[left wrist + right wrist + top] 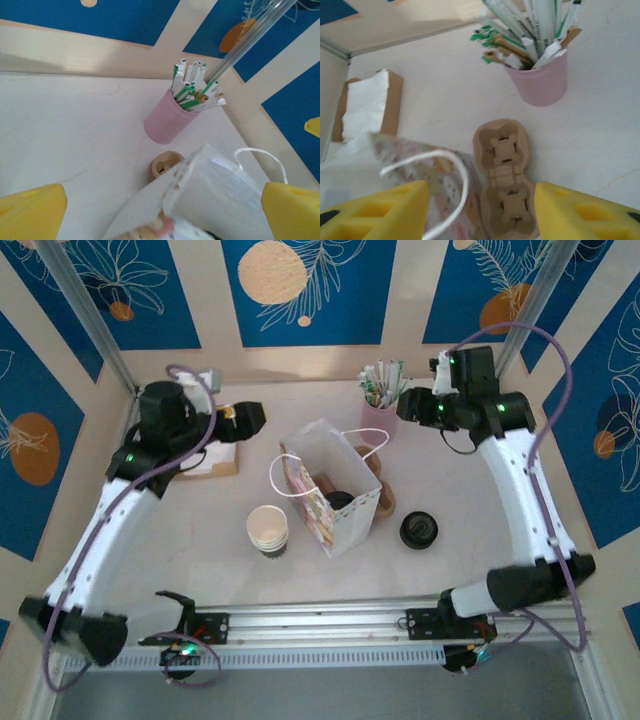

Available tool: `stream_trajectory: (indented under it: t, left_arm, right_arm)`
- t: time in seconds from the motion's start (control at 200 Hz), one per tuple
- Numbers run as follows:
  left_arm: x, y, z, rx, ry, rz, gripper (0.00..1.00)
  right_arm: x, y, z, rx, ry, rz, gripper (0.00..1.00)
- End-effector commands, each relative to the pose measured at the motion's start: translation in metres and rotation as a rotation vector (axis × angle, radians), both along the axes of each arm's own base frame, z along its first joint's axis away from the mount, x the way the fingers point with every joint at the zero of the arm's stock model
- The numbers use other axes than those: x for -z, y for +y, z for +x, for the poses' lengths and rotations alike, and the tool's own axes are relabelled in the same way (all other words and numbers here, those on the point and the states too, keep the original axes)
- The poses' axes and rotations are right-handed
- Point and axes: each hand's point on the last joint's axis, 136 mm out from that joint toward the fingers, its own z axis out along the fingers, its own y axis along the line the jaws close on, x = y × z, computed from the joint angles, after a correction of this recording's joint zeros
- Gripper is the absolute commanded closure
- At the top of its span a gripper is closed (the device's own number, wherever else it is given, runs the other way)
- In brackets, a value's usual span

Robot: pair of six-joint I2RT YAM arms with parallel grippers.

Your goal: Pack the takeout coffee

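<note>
Nearest the arm bases stands one stack of lidless paper cups (267, 530); how many are in it I cannot tell. Level with it on the right lies one loose black lid (418, 530). Between and just behind them stands one patterned paper bag (318, 465) with white cord handles, its mouth open. The takeout coffee (342, 500) sits inside the bag; just its round black lid shows, the cup walls hidden. One two-socket pulp cup carrier (505, 185) lies against the bag's right side. Farther back are one napkin tray (215, 462) at left and one pink cup of wrapped straws (380, 410) at right. The left gripper (247, 417) has its jaws wide apart and empty. The right gripper (482, 210) has its jaws parted, with nothing between them.
</note>
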Motion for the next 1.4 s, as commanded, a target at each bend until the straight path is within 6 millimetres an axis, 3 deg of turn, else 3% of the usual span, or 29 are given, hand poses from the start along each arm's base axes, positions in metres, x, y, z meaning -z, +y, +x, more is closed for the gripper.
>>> stream_trajectory:
  t: [0.0,0.08,0.175,0.41,0.55,0.715,0.99,1.395]
  left_arm:
    - [-0.009,-0.01,0.029,0.061,-0.006,-0.029,0.0]
    - [-0.004,-0.018,0.055,0.085,0.017,-0.052,0.02]
    - [0.006,-0.027,0.081,0.113,0.043,-0.068,0.04]
    - [0.029,-0.033,0.12,0.128,0.086,-0.112,0.11]
    - [0.041,-0.031,0.127,0.127,0.105,-0.116,0.12]
    - [0.051,-0.027,0.129,0.121,0.121,-0.117,0.12]
    - [0.06,-0.023,0.133,0.116,0.13,-0.129,0.12]
    - [0.06,-0.024,0.136,0.12,0.126,-0.147,0.12]
  right_arm:
    - [-0.013,-0.005,0.033,0.014,-0.055,-0.01,0.49]
    - [-0.001,-0.011,0.057,0.033,-0.014,-0.017,0.57]
    - [0.009,-0.009,0.078,0.023,0.014,0.008,0.59]
    - [0.027,0.022,0.114,-0.096,0.053,0.042,0.74]
    - [0.043,0.047,0.122,-0.181,0.076,0.015,0.74]
    - [0.064,0.057,0.128,-0.204,0.132,-0.019,0.73]
    - [0.087,0.052,0.135,-0.174,0.189,-0.071,0.74]
    - [0.094,0.043,0.138,-0.145,0.202,-0.114,0.7]
